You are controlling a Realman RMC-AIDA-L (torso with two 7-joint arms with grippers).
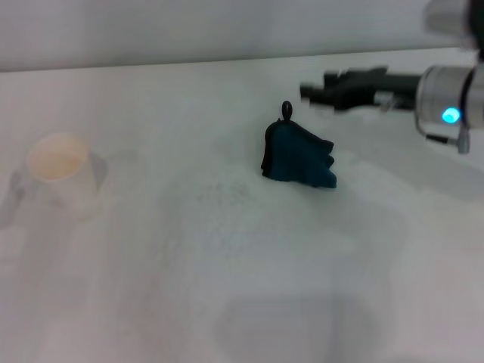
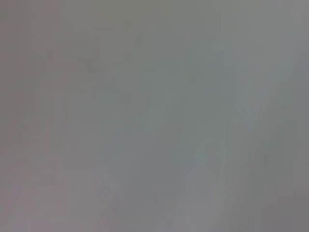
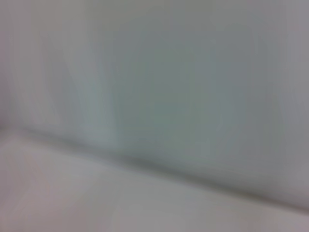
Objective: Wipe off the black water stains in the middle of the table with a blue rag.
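The blue rag (image 1: 297,157) lies crumpled in a heap on the white table (image 1: 151,302), right of the middle, with its black loop (image 1: 286,110) sticking up at the back. My right gripper (image 1: 321,92) hangs in the air behind and to the right of the rag, apart from it, fingers open and empty. No black water stain shows; only a faint grey speckled patch (image 1: 225,193) lies left of the rag. The left gripper is out of view. The left wrist view shows only blank grey surface, the right one the table's edge against the wall.
A white paper cup (image 1: 62,172) stands upright at the left of the table. The table's far edge meets a pale wall (image 1: 189,30) at the back.
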